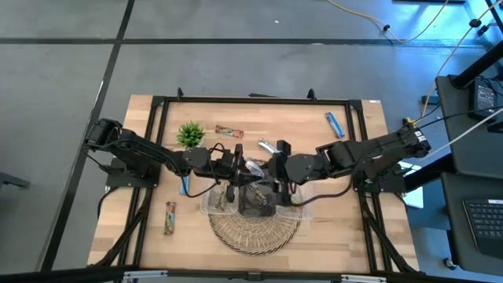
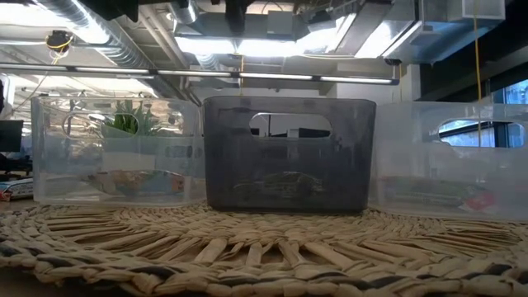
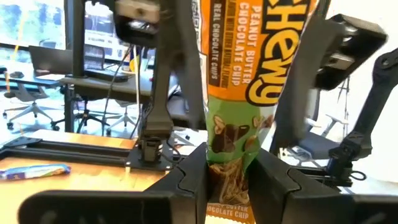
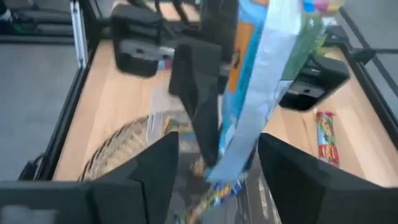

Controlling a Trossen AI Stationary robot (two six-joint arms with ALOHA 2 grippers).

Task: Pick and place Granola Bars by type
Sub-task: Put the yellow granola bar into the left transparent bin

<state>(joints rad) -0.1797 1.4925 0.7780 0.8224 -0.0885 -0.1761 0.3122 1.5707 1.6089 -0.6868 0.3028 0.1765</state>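
Note:
A granola bar [image 3: 239,74] in an orange and green wrapper with a silver back [image 4: 261,81] stands in the air over the bins, between my two grippers at the table's middle. My left gripper [image 3: 231,168], reaching in from the left [image 1: 238,167], is shut on it. Coming from the right, my right gripper [image 4: 217,149] [image 1: 271,167] is open, its fingers [image 3: 165,68] wide on either side of the bar and apart from it. Other granola bars lie flat on the table: blue [image 1: 335,124], red-brown [image 1: 229,131] and one near the left front [image 1: 169,218]. My left gripper pinches the bar's lower end [image 3: 231,186] between its two fingers, which come roughly level from the table's left and lie across the bar. The wrapper is bunched narrower there. The bar stands up above the fingers, roughly upright and lifted clear.
A dark bin [image 2: 289,157] stands between two clear bins [image 2: 115,153] [image 2: 450,161] on a woven mat [image 1: 255,232]; bars lie inside them. A small green plant [image 1: 190,134] is at the back left. A black frame [image 1: 251,101] borders the table.

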